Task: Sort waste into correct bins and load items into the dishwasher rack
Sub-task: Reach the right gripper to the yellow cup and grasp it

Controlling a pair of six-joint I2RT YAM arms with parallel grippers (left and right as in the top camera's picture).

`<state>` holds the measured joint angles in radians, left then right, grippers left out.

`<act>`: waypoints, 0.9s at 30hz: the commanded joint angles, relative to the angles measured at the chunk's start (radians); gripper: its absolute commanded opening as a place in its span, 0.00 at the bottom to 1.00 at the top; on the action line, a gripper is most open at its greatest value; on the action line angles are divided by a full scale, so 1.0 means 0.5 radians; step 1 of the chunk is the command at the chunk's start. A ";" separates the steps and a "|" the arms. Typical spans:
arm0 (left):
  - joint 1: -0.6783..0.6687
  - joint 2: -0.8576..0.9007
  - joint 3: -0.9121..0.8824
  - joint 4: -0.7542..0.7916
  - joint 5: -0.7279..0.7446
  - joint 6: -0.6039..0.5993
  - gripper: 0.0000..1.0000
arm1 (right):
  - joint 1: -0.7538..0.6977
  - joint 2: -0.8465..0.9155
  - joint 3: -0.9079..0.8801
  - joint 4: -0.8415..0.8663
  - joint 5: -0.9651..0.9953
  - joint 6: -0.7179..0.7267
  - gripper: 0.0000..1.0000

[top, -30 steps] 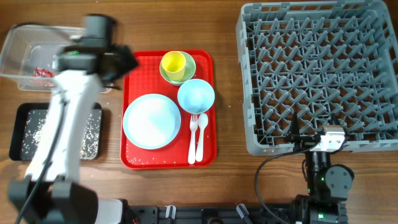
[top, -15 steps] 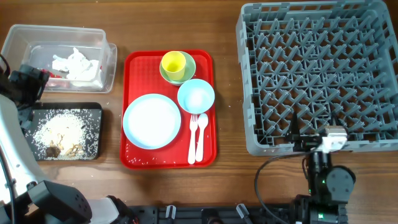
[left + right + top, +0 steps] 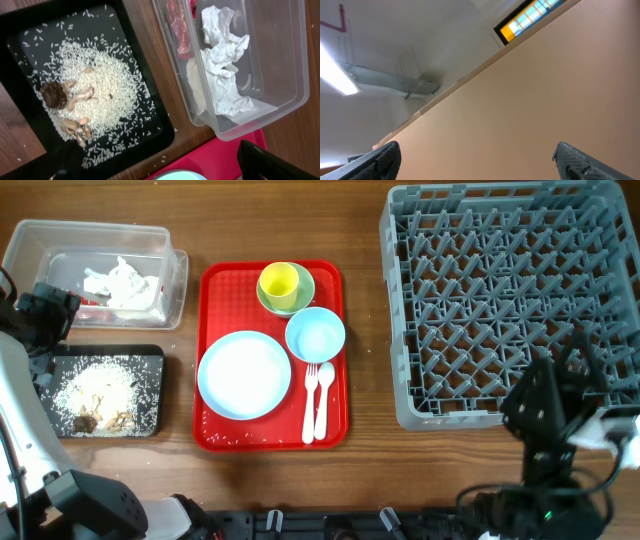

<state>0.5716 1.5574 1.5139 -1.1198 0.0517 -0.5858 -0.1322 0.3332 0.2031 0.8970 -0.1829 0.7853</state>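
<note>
Desk [image 3: 370, 380]: wooden.
Left claw [image 3: 167, 162]: spread, empty, over tub [image 3: 295, 75] and black tray [image 3: 30, 30].
Right claw [image 3: 482, 162]: spread, empty, aimed ceilingward.
Done: napkins [image 3: 220, 75], wrapper [image 3: 180, 30] in tub; rice scraps [image 3: 95, 95] in black tray.
Remaining: plate [image 3: 244, 374], bowls [image 3: 316, 334], cup [image 3: 279, 280], cutlery [image 3: 318, 400] on red tray [image 3: 218, 280]; rack [image 3: 480, 290] bare.

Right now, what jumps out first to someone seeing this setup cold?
The big grey dishwasher rack fills the table's right side with no dishes in it. At centre, a bright red serving tray carries the light-blue plate, light-blue bowl, yellow cup and white cutlery. At left, the black tray is strewn with rice, beside crumpled napkins in the clear tub.
</note>
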 commanded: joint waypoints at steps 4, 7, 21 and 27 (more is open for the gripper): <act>0.009 -0.003 0.008 0.001 0.008 0.003 1.00 | -0.005 0.896 0.761 0.103 -0.709 0.282 1.00; 0.009 -0.003 0.008 0.001 0.008 0.003 1.00 | 0.113 1.279 0.874 0.412 -0.816 0.674 1.00; 0.009 -0.003 0.008 0.001 0.008 0.003 1.00 | 1.592 2.633 3.066 -2.572 0.182 -1.003 1.00; 0.009 -0.003 0.008 0.001 0.008 0.003 1.00 | 1.677 3.138 3.539 -3.123 0.201 -1.051 1.00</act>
<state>0.5716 1.5578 1.5139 -1.1213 0.0517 -0.5858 0.7036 1.7885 1.8812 -0.6022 -0.1417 0.3126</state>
